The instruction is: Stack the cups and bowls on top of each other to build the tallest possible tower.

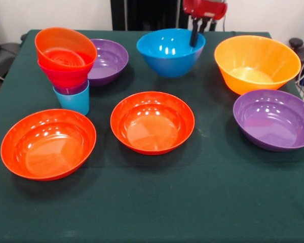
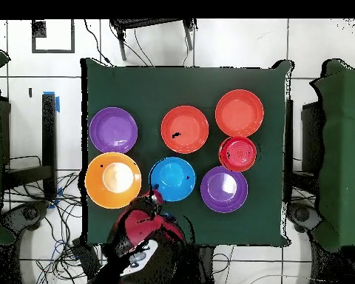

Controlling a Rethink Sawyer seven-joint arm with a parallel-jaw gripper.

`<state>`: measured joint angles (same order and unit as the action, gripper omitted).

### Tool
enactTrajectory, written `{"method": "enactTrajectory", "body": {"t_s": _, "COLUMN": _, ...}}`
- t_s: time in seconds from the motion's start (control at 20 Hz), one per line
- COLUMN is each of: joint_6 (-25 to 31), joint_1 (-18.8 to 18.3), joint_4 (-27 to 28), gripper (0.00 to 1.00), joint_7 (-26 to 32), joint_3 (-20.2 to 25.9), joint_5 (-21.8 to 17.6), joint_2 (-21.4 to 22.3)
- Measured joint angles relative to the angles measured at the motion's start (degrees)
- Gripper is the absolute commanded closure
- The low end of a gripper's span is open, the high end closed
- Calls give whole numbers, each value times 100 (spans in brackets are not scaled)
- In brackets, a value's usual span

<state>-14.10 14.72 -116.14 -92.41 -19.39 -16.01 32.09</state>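
gripper (image 1: 198,31) at blue bowl (image 1: 167,54) rim, tower (image 1: 67,68) well apart

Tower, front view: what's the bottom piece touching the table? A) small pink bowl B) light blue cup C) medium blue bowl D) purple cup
B: the tower rests on the light blue cup; a purple rim, a red-pink bowl and a tilted orange bowl sit stacked above it.
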Motion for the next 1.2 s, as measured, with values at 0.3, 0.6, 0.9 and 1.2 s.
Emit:
{"method": "enactTrajectory", "body": {"t_s": 0.3, "joint_6": 186, "joint_1": 544, "joint_4": -288, "gripper": 100, "joint_7": -315, "joint_3": -220, "joint_5": 345, "joint_2": 273}}
{"method": "enactTrajectory", "body": {"t_s": 0.6, "joint_6": 549, "joint_1": 1017, "joint_4": -502, "gripper": 100, "joint_7": -514, "joint_3": -472, "joint_5": 483, "joint_2": 576}}
{"method": "enactTrajectory", "body": {"t_s": 0.9, "joint_6": 1449, "joint_1": 1150, "joint_4": -643, "gripper": 100, "joint_7": -533, "joint_3": -727, "joint_5": 483, "joint_2": 1210}}
{"method": "enactTrajectory", "body": {"t_s": 1.2, "joint_6": 2232, "joint_1": 1113, "joint_4": -635, "gripper": 100, "joint_7": -533, "joint_3": -863, "joint_5": 480, "joint_2": 1761}}
